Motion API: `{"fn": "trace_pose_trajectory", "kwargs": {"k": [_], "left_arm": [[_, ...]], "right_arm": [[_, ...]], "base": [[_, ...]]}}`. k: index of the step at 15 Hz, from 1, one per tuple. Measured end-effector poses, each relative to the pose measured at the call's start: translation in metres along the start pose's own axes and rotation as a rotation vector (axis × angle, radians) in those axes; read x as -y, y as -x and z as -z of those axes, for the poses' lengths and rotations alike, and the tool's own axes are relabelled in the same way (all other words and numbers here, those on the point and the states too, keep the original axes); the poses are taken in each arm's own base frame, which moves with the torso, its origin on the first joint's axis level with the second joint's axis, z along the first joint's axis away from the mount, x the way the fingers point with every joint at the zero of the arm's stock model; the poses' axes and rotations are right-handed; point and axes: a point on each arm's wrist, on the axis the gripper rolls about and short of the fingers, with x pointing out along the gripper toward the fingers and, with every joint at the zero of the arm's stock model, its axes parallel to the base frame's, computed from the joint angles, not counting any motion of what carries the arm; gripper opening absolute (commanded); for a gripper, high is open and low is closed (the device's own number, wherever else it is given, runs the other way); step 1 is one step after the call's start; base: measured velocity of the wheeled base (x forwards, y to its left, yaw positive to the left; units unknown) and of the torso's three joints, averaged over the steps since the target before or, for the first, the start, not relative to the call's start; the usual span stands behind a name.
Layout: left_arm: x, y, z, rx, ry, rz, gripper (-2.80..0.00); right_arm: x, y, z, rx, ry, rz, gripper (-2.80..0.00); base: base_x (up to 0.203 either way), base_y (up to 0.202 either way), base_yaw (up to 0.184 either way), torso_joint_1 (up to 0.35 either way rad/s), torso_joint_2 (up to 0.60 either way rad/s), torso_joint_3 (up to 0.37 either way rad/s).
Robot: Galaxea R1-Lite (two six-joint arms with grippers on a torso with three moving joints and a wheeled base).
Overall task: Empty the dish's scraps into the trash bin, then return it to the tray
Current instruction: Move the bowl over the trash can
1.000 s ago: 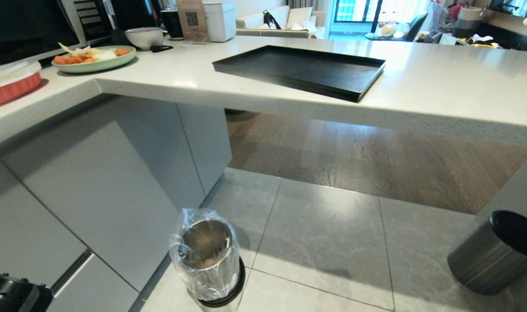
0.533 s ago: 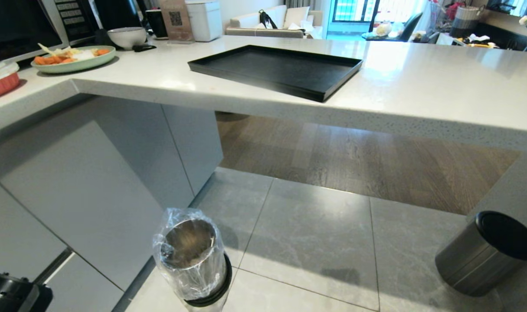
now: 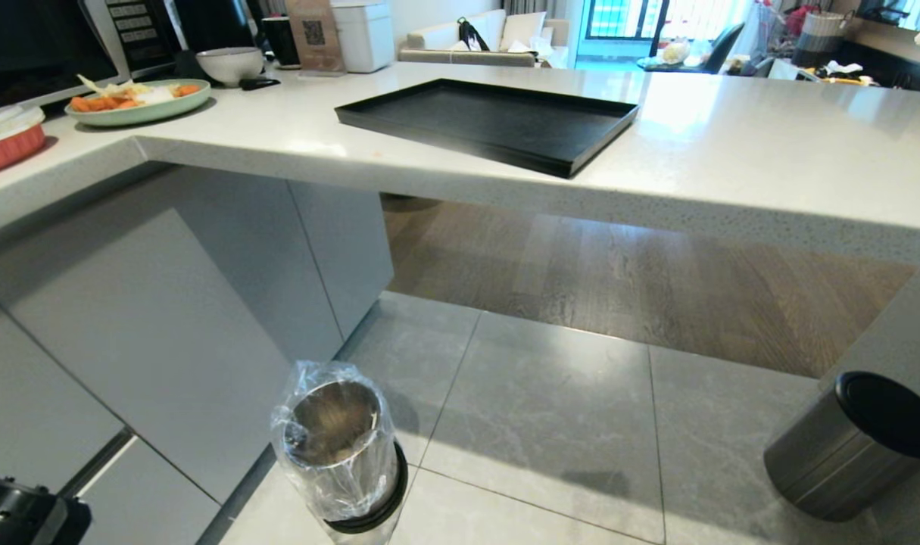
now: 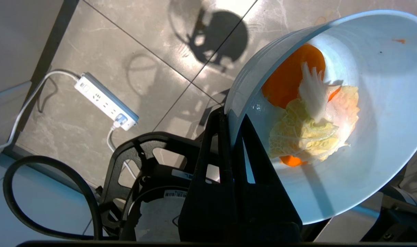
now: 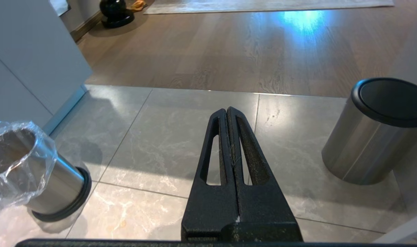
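Note:
My left gripper [image 4: 230, 115] is shut on the rim of the dish [image 4: 373, 164], a pale blue-white bowl held above the tiled floor. The scraps [image 4: 308, 116], orange carrot slices and pale cabbage pieces, lie inside it. The trash bin [image 3: 338, 446], shiny steel with a clear liner, stands on the floor beside the cabinet and also shows in the right wrist view, trash bin [image 5: 26, 175]. The black tray [image 3: 490, 121] lies bare on the counter. My right gripper [image 5: 228, 110] hangs shut and holds nothing, over the floor between the two bins.
A darker bin with a black lid [image 3: 853, 446] stands on the floor at the right. A green plate of food [image 3: 138, 102], a greyish bowl [image 3: 229, 64] and a red container [image 3: 5, 136] sit on the counter's left. A power strip [image 4: 105, 101] lies on the tiles.
The whole head view has shifted left and then slightly back right, so the camera has moved. The things themselves stay where they were.

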Motion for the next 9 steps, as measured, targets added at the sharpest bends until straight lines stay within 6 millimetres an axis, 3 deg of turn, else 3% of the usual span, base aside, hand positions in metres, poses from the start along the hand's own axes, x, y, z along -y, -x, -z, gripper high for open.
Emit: {"fn": "trace_pose_trajectory", "kwargs": {"k": [9], "left_arm": [[0.0005,0.0003,-0.0007,0.004,0.000,0.004,-2.80]], "right_arm": [[0.0000,0.0000,-0.0001,0.001,0.000,0.001,-2.80]], "base": [[-0.001,0.000,0.007,0.001,0.00,0.000]]}}
